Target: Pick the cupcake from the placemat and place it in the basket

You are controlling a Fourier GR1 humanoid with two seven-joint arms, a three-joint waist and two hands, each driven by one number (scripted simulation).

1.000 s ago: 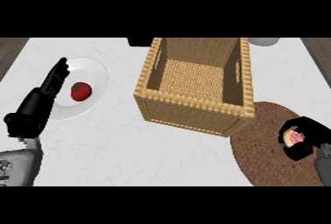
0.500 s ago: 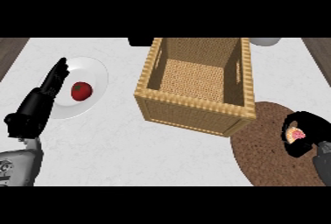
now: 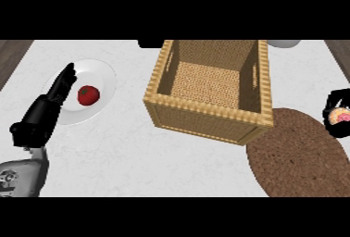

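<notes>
Right hand (image 3: 335,107) is curling around the cupcake (image 3: 338,117), with the basket (image 3: 205,113) sitting off to its left. Left hand (image 3: 42,111) is resting open, fingers straight.

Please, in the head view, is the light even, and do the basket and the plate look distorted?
Head view: light is flat and even, no glare on the counter; only the basket interior is slightly shaded. The basket's walls splay outward toward the camera, and the round plate looks taller than wide.

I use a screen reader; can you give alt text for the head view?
The right hand, curled round a cupcake, is at the right edge above a brown placemat. A wicker basket stands mid-counter; the open left hand rests by a plate holding a tomato.
</notes>
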